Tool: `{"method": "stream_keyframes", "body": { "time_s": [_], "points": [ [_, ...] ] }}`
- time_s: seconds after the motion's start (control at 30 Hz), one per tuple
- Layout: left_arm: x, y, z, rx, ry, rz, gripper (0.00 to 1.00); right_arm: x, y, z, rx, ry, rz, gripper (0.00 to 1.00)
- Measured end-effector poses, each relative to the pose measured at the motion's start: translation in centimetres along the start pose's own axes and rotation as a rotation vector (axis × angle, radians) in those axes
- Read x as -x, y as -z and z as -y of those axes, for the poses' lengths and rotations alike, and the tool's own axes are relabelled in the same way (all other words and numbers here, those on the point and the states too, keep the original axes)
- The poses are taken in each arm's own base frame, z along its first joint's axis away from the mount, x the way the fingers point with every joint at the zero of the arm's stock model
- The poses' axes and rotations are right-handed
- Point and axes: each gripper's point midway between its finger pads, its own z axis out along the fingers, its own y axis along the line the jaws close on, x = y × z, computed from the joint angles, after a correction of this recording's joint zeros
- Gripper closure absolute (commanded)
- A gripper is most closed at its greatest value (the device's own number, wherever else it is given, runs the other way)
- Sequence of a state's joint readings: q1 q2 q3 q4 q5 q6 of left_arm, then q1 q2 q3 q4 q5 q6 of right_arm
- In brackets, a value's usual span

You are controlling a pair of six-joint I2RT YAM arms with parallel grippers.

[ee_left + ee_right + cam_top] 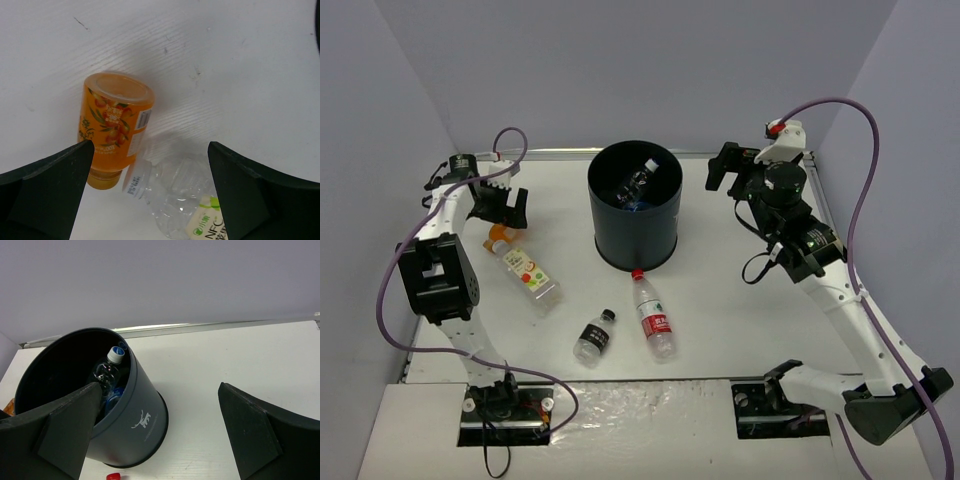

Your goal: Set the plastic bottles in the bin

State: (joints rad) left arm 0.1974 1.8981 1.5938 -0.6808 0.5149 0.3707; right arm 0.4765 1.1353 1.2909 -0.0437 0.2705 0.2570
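Here, a small orange bottle and a clear white-capped bottle (pixel 527 274) lie on their sides at the left of the counter (pixel 740 330), the clear one's cap end toward the back. The black-capped bottle (pixel 594 336) and the red-labelled bottle (pixel 654 320) lie nearer the front, the red cap just at the foot of the bin (pixel 660 235). Inside the bin a white-capped bottle (pixel 106 371) leans on the wall, with something blue beneath it.

The left gripper (pixel 503 212) hangs over the small orange bottle, its fingers (pixel 45 190) spread wide to either side and holding nothing. The right gripper (pixel 731 176) sits to the right of the bin, clear of it, fingers (pixel 60 430) also wide and empty.

The risk lies in where the left fingers would close. A round bottle on a smooth counter will likely roll or squirt out if pinched off-centre. Gripped at the cap end, its body would probably droop and could catch the bin's tall rim on the way over.
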Motion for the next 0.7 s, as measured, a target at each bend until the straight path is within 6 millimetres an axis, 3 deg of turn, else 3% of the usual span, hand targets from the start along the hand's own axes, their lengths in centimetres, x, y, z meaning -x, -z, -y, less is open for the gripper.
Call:
{"method": "stream_keyframes", "body": {
  "time_s": [0.23, 0.33, 0.4, 0.5, 0.57, 0.7],
  "points": [
    [-0.8, -1.8, -2.6, 0.054, -0.059, -0.081, 0.03, -0.4, -0.2, 0.4, -0.002, 0.022, -0.009, 0.0],
    [-1.3, -2.8, -3.5, 0.062, -0.065, -0.123, 0.1, -0.3, -0.1, 0.4, 0.001, 0.027, -0.009, 0.0],
    [-1.9, -3.8, -3.9, 0.056, -0.059, -0.151, 0.19, -0.3, -0.1, 0.4, 0.001, 0.028, -0.009, 0.0],
    [-3.0, -5.4, -4.3, 0.037, -0.04, -0.196, 0.5, -0.3, -0.2, 0.6, -0.004, 0.028, -0.009, 0.0],
    [-3.4, -6.1, -4.5, 0.03, -0.026, -0.22, 0.61, -0.4, -0.1, 0.7, -0.005, 0.028, -0.01, 0.0],
    [-1.8, -5.1, -5.1, 0.069, 0.007, -0.209, 0.78, -1.4, 0.5, 1.1, -0.009, 0.026, -0.025, 0.0]
  ]
}}
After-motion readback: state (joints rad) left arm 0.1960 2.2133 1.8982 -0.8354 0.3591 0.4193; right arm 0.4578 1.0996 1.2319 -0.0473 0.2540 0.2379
